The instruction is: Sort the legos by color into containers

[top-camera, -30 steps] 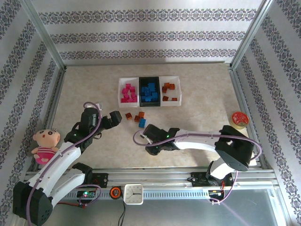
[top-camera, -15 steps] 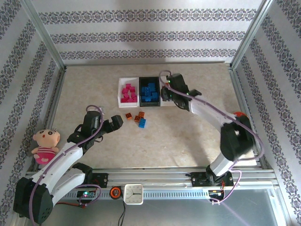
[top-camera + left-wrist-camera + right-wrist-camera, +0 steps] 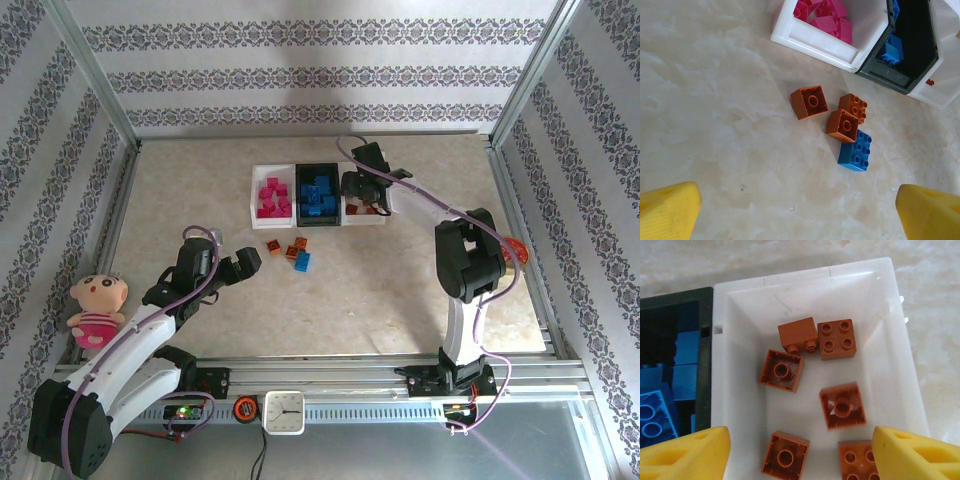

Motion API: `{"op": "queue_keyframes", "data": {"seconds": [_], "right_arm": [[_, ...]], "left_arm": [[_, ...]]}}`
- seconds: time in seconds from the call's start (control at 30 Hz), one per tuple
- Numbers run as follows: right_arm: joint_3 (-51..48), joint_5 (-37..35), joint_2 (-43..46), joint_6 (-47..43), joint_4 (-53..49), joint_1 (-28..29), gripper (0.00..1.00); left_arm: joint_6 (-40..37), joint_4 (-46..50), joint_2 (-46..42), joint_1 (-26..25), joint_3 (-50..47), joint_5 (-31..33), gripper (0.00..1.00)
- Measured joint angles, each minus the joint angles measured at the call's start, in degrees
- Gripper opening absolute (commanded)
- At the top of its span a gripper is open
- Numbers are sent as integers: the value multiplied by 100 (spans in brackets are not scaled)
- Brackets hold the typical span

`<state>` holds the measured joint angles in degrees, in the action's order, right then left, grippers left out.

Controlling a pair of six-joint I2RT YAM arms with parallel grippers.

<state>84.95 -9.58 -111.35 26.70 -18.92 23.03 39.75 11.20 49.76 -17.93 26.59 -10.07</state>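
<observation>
Three joined containers stand at the back: a white bin of pink legos, a black bin of blue legos, and a white bin holding several orange-brown legos. My right gripper hovers open over that orange bin, nothing between its yellow fingers. One brick below it looks blurred. On the table lie three loose orange legos and a blue one. My left gripper is open, short of them.
A plush doll lies at the left edge and a round red-orange disc at the right. A white clock sits on the front rail between the arm bases. Metal frame rails border the table.
The right arm swung from low over the near table up to the bins and now hangs over the right white bin. The left arm shifted slightly. The loose legos have not moved.
</observation>
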Motion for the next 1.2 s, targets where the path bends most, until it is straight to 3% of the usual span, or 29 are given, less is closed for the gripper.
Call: {"op": "queue_keyframes", "data": {"seconds": [0.17,0.3,0.43,0.6,0.83,1.0,1.07,1.2], "right_arm": [[-684,-4,802,11,120,365,81],[-1368,20,1394,90,271,1154,86],[-1864,111,1390,387,446,2035,95],[-1961,164,911,616,605,2682,89],[-1886,55,258,745,761,2745,66],[-1718,-42,98,708,809,2750,56],[-1718,-63,74,688,820,2747,55],[-1718,-94,37,634,852,2745,66]], "left_arm": [[0,2,-59,0,0,31,100],[-2,7,-151,0,0,127,100],[-2,4,-214,0,-9,201,100],[0,4,-251,0,-109,278,100],[2,-2,-251,0,-164,278,100],[2,-11,-251,0,-201,278,100],[2,-11,-251,0,-221,280,100],[4,-13,-251,0,-236,278,100]]}}
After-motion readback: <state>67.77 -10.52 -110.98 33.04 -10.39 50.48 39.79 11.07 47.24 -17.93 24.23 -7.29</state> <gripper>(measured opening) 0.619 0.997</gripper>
